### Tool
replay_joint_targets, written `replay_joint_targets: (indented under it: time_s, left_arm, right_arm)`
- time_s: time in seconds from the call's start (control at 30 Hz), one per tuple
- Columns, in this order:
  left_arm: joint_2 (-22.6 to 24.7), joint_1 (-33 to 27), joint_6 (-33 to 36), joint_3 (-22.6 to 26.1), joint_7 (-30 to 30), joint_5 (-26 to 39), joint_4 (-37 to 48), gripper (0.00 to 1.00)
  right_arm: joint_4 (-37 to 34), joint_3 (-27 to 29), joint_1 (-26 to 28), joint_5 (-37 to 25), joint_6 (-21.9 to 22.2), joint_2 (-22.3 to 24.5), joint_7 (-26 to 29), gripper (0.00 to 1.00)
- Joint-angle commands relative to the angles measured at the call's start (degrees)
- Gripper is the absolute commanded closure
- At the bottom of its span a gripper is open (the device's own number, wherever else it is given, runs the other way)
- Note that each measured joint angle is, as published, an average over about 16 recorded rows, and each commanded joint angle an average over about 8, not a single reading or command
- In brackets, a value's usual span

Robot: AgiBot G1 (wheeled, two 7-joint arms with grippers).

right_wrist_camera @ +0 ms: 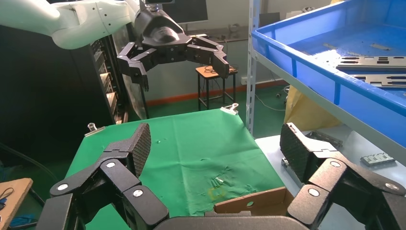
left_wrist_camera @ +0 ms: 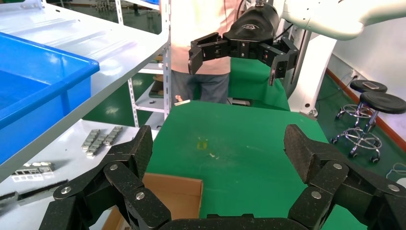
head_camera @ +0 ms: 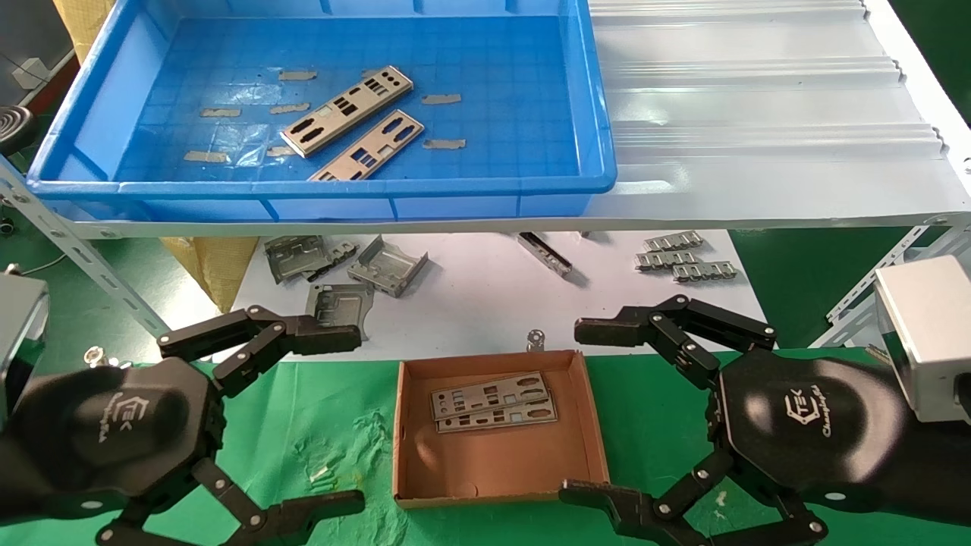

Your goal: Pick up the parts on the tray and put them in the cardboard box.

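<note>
Two silver-grey punched plates [head_camera: 350, 111] [head_camera: 370, 152] lie side by side on the floor of the blue tray [head_camera: 599, 144] on the upper shelf; they also show in the right wrist view [right_wrist_camera: 376, 61]. Two more plates [head_camera: 493, 403] lie stacked in the brown cardboard box [head_camera: 593, 425] on the green cloth. My left gripper [head_camera: 337, 421] is open and empty, just left of the box. My right gripper [head_camera: 588, 413] is open and empty, just right of the box. A box corner shows in the left wrist view [left_wrist_camera: 191, 199] and the right wrist view [right_wrist_camera: 253, 201].
Bent grey brackets [head_camera: 387, 267] and small ridged strips [head_camera: 683, 259] lie on the white surface under the shelf. A white corrugated sheet [head_camera: 758, 106] covers the shelf right of the tray. Slotted shelf posts [head_camera: 68, 243] stand at both sides. A person stands beyond the table [left_wrist_camera: 201, 57].
</note>
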Motion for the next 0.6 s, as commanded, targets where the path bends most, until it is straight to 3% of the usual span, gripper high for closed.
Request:
replay_joint_targets:
  time_s: [0.03, 0.6]
  left_arm:
    - [0.0, 0.0, 0.0, 0.0, 0.0, 0.0, 0.0, 0.0]
    - [0.0, 0.0, 0.0, 0.0, 0.0, 0.0, 0.0, 0.0]
  right_arm:
    - [0.0, 0.0, 0.0, 0.0, 0.0, 0.0, 0.0, 0.0]
    - [0.0, 0.0, 0.0, 0.0, 0.0, 0.0, 0.0, 0.0]
